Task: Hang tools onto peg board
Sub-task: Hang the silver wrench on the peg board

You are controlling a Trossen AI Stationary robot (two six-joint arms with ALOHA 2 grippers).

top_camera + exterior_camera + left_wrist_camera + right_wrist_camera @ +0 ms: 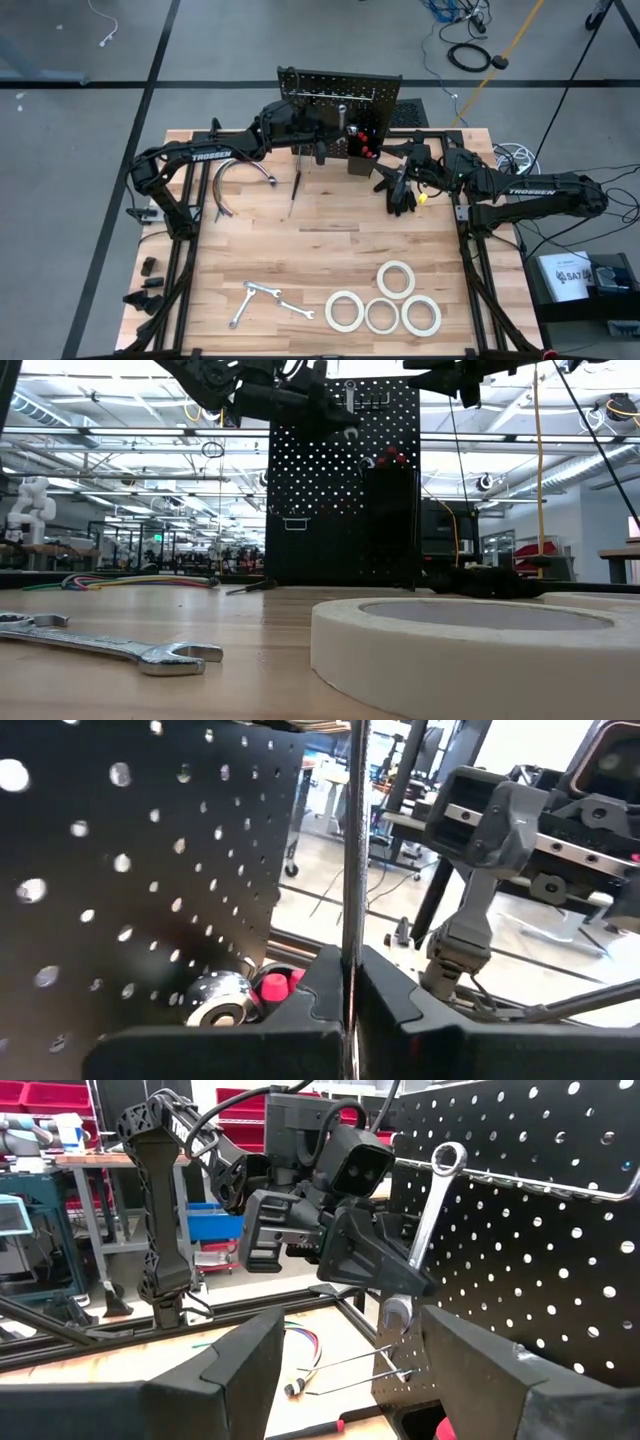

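Your left gripper (385, 1275) is up at the front of the peg board (540, 1230), clamped tight on a silver wrench (428, 1215). The wrench stands nearly upright in the grip, its ring end above the fingers and level with the long metal hook rail (560, 1182) on the board. From the right wrist view the ring looks to be in front of the rail's middle stretch, though I can't tell whether it has caught on it yet. So the step in hand is hanging this wrench.

Your right gripper (350, 1365) waits just to the side of the left one, facing it, jaws spread wide and holding nothing.

The next move, as I judge it, calls for hooking the ring onto the rail, then easing the fingers apart only once the wrench hangs by its own weight.

Well behind your grippers, near the table's front edge, three more wrenches (262, 301) and four tape rolls (387, 304) lie waiting, and a screwdriver (295, 192) lies below the left gripper.
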